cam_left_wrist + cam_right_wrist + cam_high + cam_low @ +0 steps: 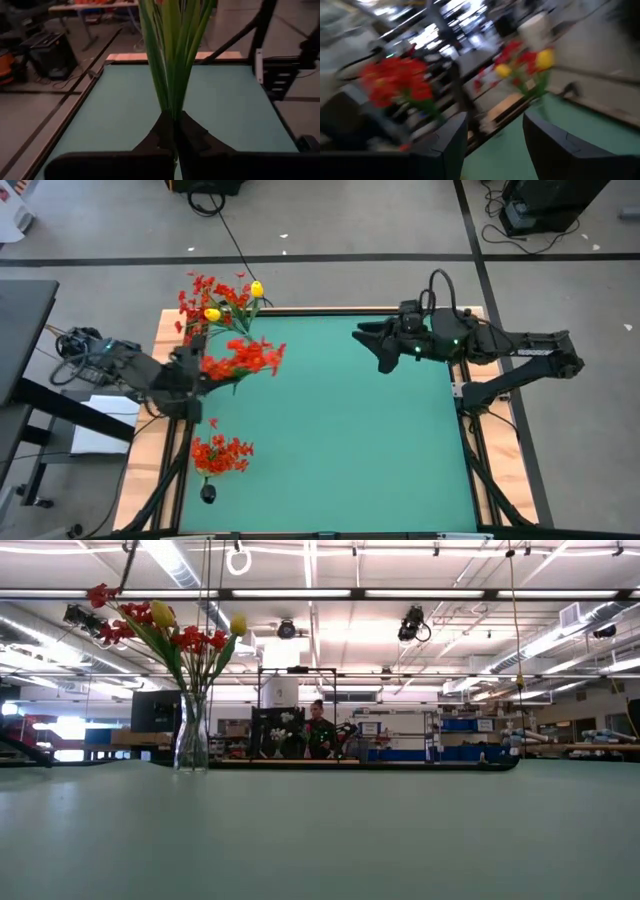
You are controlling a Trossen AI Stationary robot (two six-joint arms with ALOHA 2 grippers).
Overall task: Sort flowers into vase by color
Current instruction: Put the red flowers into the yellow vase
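My left gripper [198, 373] [174, 131] hovers over the table's left edge, shut on a spray of red flowers [246, 358] with green stems [172, 60]. A clear glass vase [192, 736] at the far left corner holds red and yellow flowers [222, 302]. A small dark vase [208, 494] near the left front edge holds red flowers [222, 452]. My right gripper [368, 340] [492, 137] hangs open above the far right part of the table, holding nothing. Its wrist view shows the held red spray [395, 85] and the mixed bunch [527, 65]. My left gripper pinches the bundle of green stems and leaves at its lower end [173, 114] between its two fingers. The fingers come from the table's left side, about level. The spray reaches out past the fingertips, its red blossoms [250, 356] toward the table's middle, clear of the green table top.
The green table top [340, 440] lies bare across its middle and right. A wooden rim [150, 430] and dark frame bars border it. Cables and a grey unit [85, 360] sit beside the left arm's base. A person [318, 730] shows far off in the room behind.
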